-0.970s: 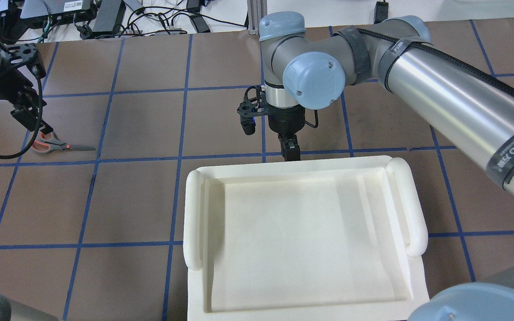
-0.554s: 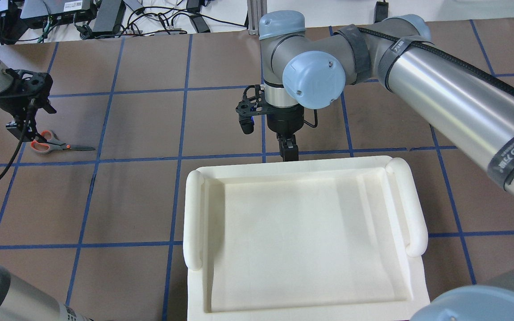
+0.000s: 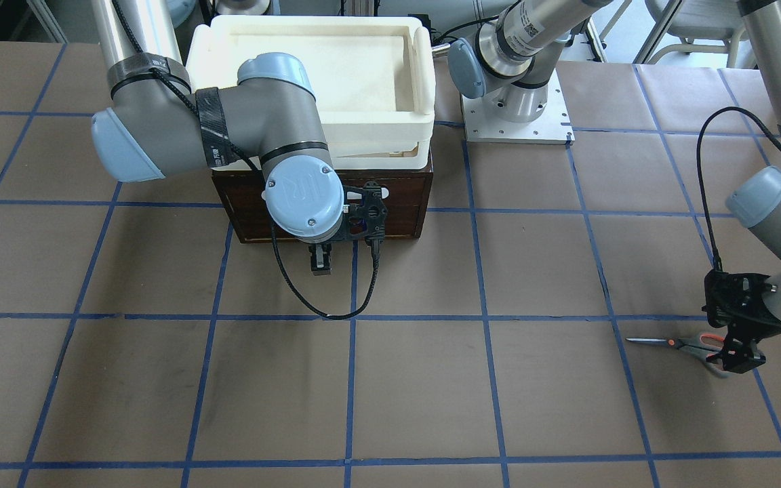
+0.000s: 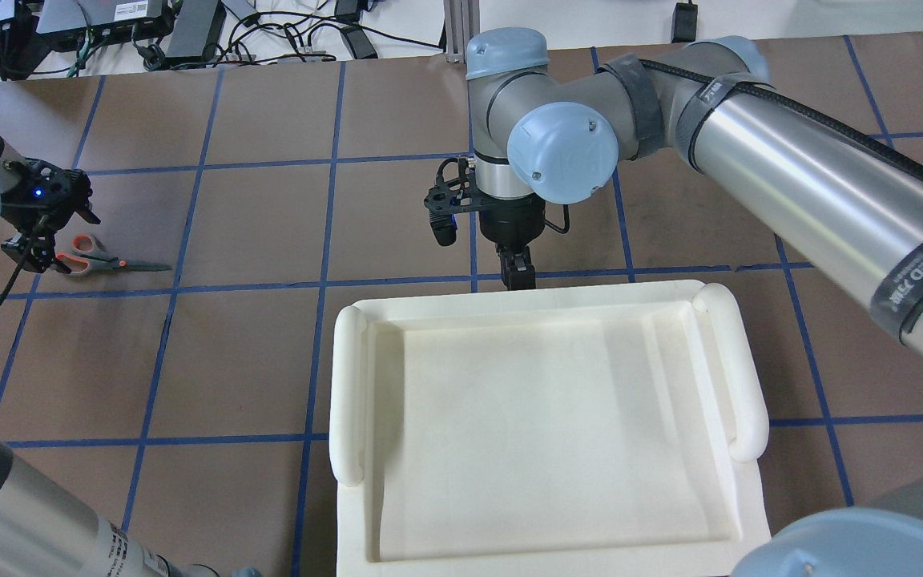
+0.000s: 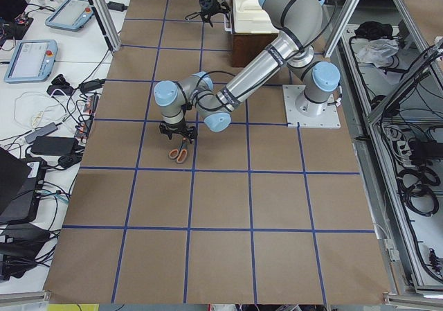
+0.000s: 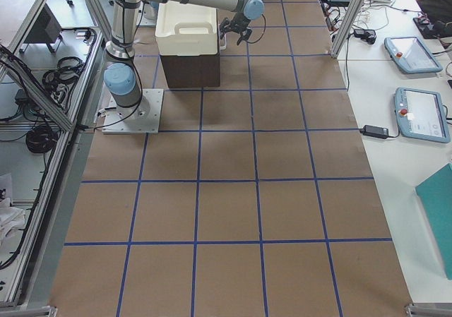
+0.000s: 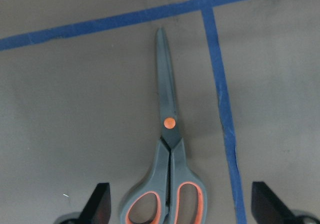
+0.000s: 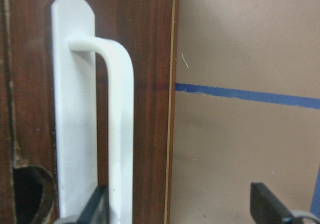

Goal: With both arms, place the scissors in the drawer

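Note:
The scissors lie flat and closed on the brown table, also seen in the overhead view and the front view. My left gripper is open, low over the table, with one finger on each side of the orange-lined handle loops; it touches nothing. My right gripper is open in front of the dark brown drawer, which is shut. The drawer's white bar handle stands between the fingers, close to one of them. From overhead the right gripper hangs at the drawer's front edge.
A cream-white plastic tray sits on top of the wooden drawer box. The robot's base plate is beside the box. Blue tape lines grid the table. Cables and electronics lie beyond the far edge.
My left wrist has turned and shifted left, settling lower at the scissors' handle end. The scissors have not moved. The right arm has barely moved.

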### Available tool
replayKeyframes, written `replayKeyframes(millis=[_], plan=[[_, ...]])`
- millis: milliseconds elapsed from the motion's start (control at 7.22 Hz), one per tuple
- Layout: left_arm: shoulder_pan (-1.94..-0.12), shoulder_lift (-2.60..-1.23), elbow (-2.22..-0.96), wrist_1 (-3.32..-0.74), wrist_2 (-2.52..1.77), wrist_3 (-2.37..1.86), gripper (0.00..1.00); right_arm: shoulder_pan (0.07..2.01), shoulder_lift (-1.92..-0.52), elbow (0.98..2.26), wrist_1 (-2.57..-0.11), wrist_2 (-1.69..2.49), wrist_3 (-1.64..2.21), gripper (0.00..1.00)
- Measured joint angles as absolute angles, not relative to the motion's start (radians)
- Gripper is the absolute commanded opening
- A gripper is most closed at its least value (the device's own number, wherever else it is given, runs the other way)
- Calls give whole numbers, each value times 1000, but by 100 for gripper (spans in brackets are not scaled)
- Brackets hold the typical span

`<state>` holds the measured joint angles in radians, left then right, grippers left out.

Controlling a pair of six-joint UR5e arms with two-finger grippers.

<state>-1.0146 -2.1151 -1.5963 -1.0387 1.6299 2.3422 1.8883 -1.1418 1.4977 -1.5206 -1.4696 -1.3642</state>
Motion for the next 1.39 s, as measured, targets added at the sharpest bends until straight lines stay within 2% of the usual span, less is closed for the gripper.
replayKeyframes(millis=[277, 554, 1386], plan=[[-1012, -2137, -1612, -1029, 1635, 2348, 99, 1888, -1141, 1499, -1543, -1470, -1365, 100], [-1011, -2141, -1645, -967, 1636, 2348, 95, 1888, -1137, 1499, -1566, -1471, -1370, 100], [-1008, -2131, -1715, -821, 1636, 2307, 98, 1887, -1136, 1486, -1648, -1477, -1376, 100]])
